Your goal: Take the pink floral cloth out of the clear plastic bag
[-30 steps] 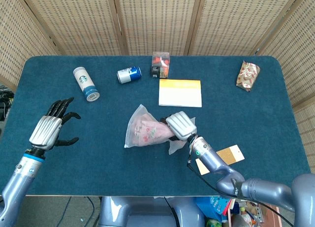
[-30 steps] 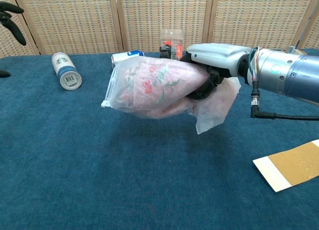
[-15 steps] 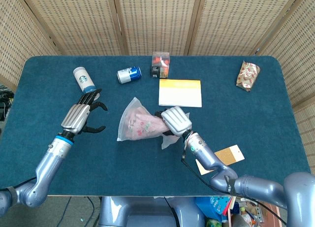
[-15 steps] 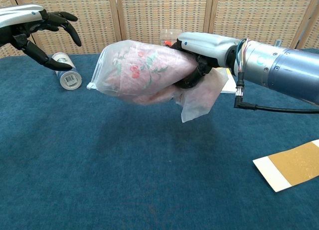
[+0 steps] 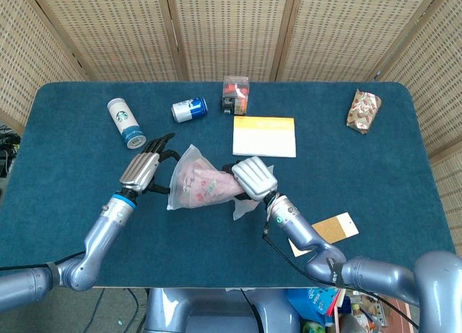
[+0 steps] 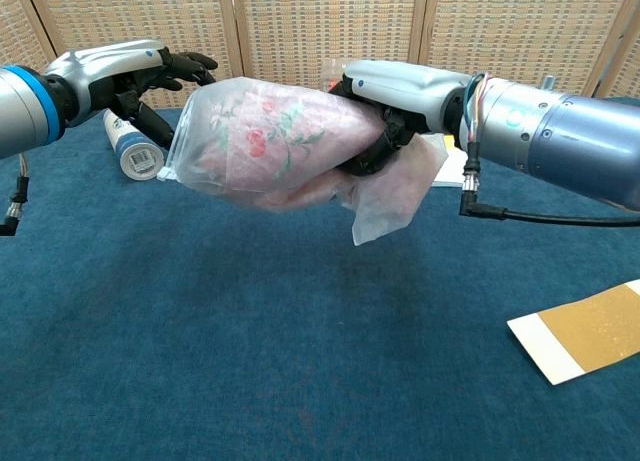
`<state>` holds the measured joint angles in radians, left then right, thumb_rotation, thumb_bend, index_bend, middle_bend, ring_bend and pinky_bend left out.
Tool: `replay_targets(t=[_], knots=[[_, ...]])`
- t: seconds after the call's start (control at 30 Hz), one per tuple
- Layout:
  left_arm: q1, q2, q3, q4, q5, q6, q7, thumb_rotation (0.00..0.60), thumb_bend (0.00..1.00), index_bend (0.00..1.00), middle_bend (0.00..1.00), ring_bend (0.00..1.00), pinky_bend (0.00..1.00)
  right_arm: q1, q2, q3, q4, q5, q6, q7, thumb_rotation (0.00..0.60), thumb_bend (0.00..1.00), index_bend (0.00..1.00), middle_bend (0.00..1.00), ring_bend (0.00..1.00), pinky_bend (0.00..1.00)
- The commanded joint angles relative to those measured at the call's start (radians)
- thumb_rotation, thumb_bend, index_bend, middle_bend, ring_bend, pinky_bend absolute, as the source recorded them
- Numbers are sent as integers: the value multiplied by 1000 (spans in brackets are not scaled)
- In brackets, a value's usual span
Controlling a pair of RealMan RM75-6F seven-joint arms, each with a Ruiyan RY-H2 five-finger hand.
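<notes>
My right hand point(image 5: 253, 178) point(image 6: 390, 96) grips the clear plastic bag point(image 5: 193, 181) point(image 6: 255, 141) around its right part and holds it above the table. The pink floral cloth point(image 5: 206, 186) point(image 6: 275, 146) is bunched inside the bag. A loose flap of the bag point(image 6: 390, 196) hangs below the right hand. My left hand point(image 5: 144, 169) point(image 6: 130, 71) is at the bag's left end with its fingers spread; whether they touch the plastic I cannot tell.
On the blue table point(image 5: 72, 196) lie a white Starbucks can point(image 5: 125, 122) point(image 6: 130, 146), a blue can point(image 5: 189, 109), a small clear box point(image 5: 235, 94), a yellow-white booklet point(image 5: 264, 136), a wrapped packet point(image 5: 363, 110) and a brown card point(image 5: 328, 230) point(image 6: 585, 331).
My left hand has travelled right, from the table's left side up to the bag's left end. The right hand has carried the bag a little leftward.
</notes>
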<state>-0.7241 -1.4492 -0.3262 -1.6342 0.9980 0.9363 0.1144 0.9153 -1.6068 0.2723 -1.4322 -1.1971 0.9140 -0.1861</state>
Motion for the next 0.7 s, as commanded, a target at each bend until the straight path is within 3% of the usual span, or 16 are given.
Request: replay_targets(t=[0.03, 0.5, 0.6, 0.7], knots=[[-21, -21, -10, 0, -33, -5, 4, 600, 224, 388, 0, 0, 0, 1, 0, 2, -5, 6, 0, -3, 600, 888, 596, 645, 552, 663], [-83, -49, -7, 3, -97, -61, 2, 600, 225, 388, 0, 0, 0, 9, 4, 10, -38, 31, 1, -21, 600, 888, 596, 646, 552, 663], [-93, -61, 0, 13, -93, -69, 1, 600, 316, 469, 0, 0, 0, 10, 4, 9, -39, 34, 3, -29, 600, 888, 596, 646, 552, 663], [-95, -83, 3, 26, -77, -48, -3, 600, 498, 636, 0, 0, 0, 11, 7, 9, -39, 39, 4, -37, 600, 890, 596, 646, 552, 663]])
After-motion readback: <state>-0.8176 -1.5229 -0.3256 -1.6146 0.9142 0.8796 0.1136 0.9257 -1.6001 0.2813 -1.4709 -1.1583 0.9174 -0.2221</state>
